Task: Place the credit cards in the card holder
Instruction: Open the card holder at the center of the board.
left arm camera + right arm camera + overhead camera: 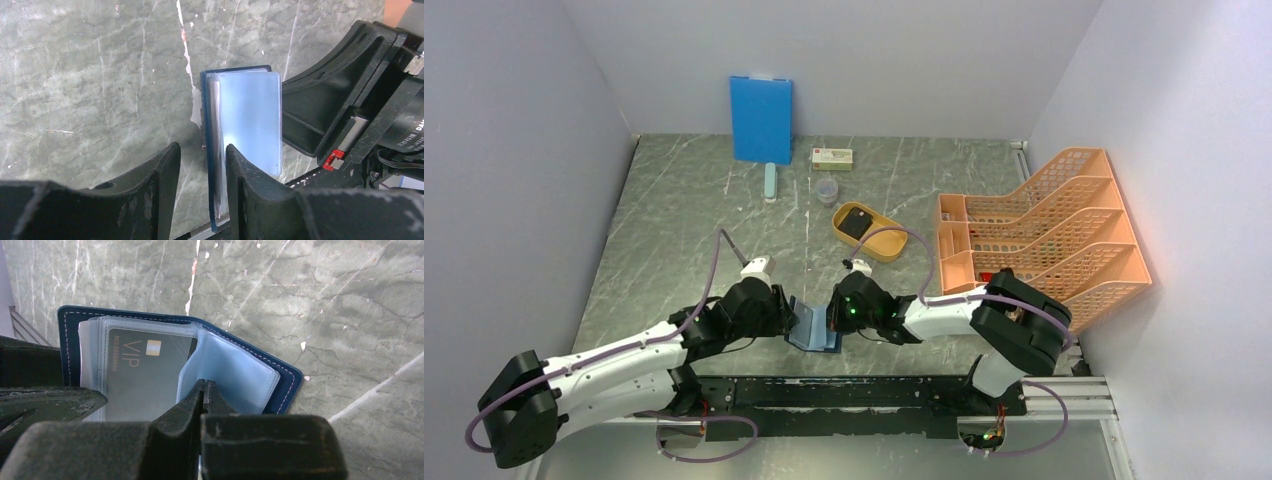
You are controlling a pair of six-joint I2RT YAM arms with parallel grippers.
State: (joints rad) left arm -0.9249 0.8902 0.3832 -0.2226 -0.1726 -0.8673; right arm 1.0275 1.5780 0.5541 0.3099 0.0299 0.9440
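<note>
Navy card holder stands open near the front edge of the marble-patterned table, with a black VIP card in a clear sleeve. Straddling its cover edge, the left gripper has its jaws apart. Opposite, the right gripper is pinched together at a loose sleeve leaf; whether it grips that leaf cannot be told.

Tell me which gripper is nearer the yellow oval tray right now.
Right. The right gripper, pinching the card holder, sits just short of the yellow oval tray; the left gripper is across the holder, farther to the tray's left.
</note>
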